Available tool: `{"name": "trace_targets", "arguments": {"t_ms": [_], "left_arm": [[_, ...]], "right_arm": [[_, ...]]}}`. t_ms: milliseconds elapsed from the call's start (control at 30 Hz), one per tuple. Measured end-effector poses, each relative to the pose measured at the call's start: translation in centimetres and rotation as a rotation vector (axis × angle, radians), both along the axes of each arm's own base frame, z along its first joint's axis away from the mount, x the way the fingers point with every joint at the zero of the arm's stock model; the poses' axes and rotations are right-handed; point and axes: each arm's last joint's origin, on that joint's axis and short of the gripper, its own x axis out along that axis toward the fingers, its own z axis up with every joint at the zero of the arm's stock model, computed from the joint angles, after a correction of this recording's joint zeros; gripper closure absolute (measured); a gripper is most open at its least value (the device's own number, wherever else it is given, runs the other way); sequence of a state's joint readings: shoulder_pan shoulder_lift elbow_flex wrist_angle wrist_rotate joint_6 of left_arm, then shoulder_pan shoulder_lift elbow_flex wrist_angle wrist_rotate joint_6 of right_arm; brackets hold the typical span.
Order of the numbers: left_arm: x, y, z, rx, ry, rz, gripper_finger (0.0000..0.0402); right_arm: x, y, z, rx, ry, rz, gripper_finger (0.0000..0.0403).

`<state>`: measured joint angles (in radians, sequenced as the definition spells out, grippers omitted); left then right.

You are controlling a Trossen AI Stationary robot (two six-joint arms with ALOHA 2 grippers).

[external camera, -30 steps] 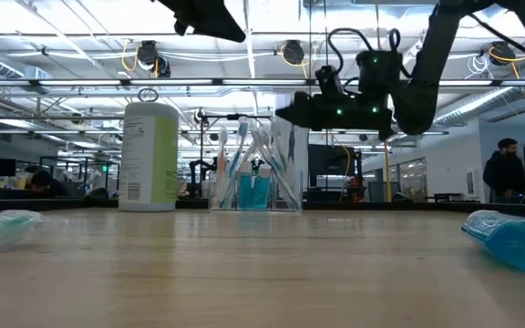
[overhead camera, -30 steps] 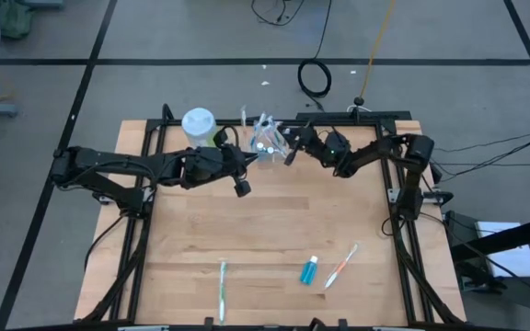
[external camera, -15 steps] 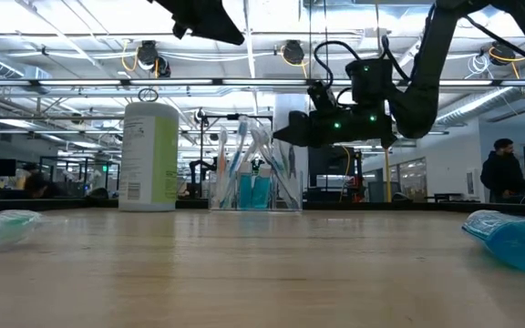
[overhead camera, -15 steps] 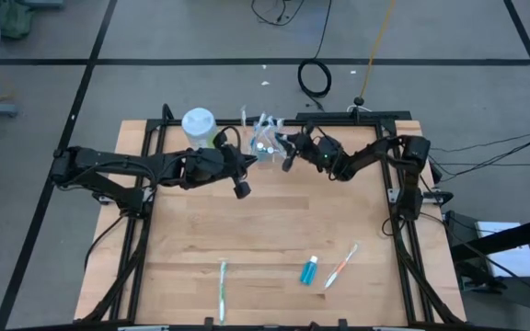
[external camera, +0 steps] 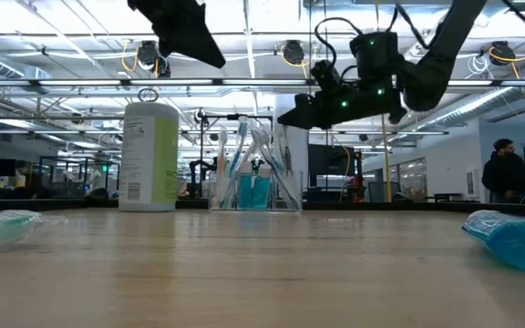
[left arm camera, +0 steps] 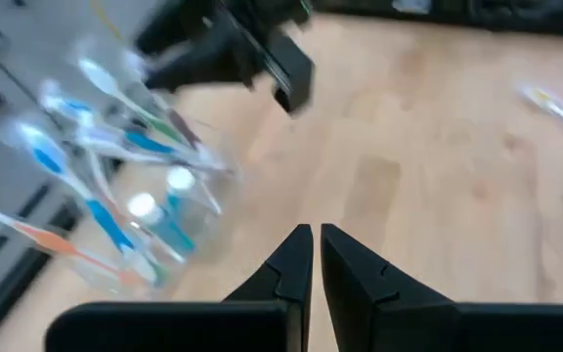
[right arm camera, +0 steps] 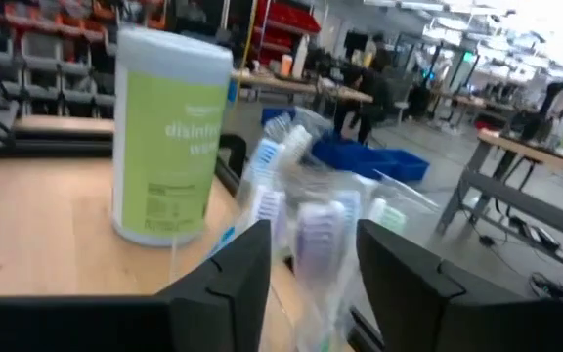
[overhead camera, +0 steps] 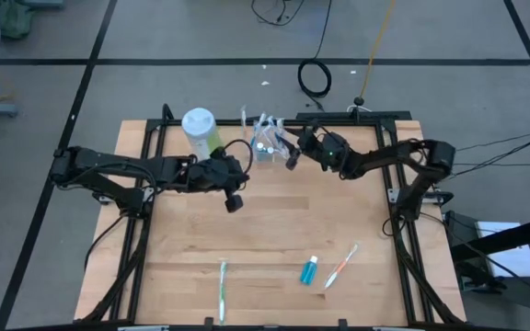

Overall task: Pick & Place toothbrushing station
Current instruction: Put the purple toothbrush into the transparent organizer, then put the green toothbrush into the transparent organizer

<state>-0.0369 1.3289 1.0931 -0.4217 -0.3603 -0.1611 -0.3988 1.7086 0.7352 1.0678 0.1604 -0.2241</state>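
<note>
The clear cup [overhead camera: 265, 140] stands on its base at the far middle of the table, with several pastel toothbrushes and blue tubes leaning in it [external camera: 249, 169]. My right gripper [overhead camera: 290, 152] hovers level at the cup's right side, open. Its fingers [right arm camera: 228, 274] flank the brush heads, a purple one [right arm camera: 316, 225] among them, without visibly touching. My left gripper [overhead camera: 234, 201] is shut and empty, tilted down over bare wood left of and nearer than the cup [left arm camera: 140, 210]. A green toothbrush [overhead camera: 223, 290], a blue tube [overhead camera: 310, 270] and a pink toothbrush [overhead camera: 341, 266] lie near the front edge.
A green-labelled wipes canister [overhead camera: 199, 127] stands left of the cup at the far edge [external camera: 149, 155]. The middle of the table is bare wood. In the low view the blue tube [external camera: 513, 239] lies at the right and a brush head [external camera: 3, 228] at the left.
My left gripper has tipped downward and swung a little toward the near edge, away from the cup. My right gripper dipped beside the cup, then rose slightly, and its elbow has shifted toward the table's right. The cup and brushes stay where they were.
</note>
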Motion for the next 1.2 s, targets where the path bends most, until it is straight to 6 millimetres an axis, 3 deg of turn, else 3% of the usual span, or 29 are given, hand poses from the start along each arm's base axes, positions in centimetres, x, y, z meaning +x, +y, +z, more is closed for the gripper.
{"name": "trace_targets", "arguments": {"t_ms": [200, 400, 767, 967, 1200], "left_arm": [[-0.4, -0.4, -0.7, -0.151, 0.066, -0.062, 0.0338], [-1.3, -1.5, -2.0, -0.377, 0.187, 0.022, 0.0284], [-0.5, -8.5, -7.4, -0.805, 0.448, 0.336, 0.0254], [-0.5, -12.0, -10.3, -0.899, 0.580, 0.470, 0.0254], [0.3, -14.4, -13.7, -1.012, 0.727, 0.521, 0.0254]], "right_arm": [[-1.1, 0.4, 2.2, 0.011, 0.027, 0.000, 0.0238], [-1.9, 0.8, 4.1, -0.003, -0.006, 0.002, 0.0237], [-2.1, 0.9, 4.5, -0.099, 0.055, 0.001, 0.0242], [-2.1, 0.9, 4.5, -0.116, 0.062, 0.001, 0.0242], [-2.1, 0.9, 4.5, -0.121, 0.061, 0.000, 0.0242]]}}
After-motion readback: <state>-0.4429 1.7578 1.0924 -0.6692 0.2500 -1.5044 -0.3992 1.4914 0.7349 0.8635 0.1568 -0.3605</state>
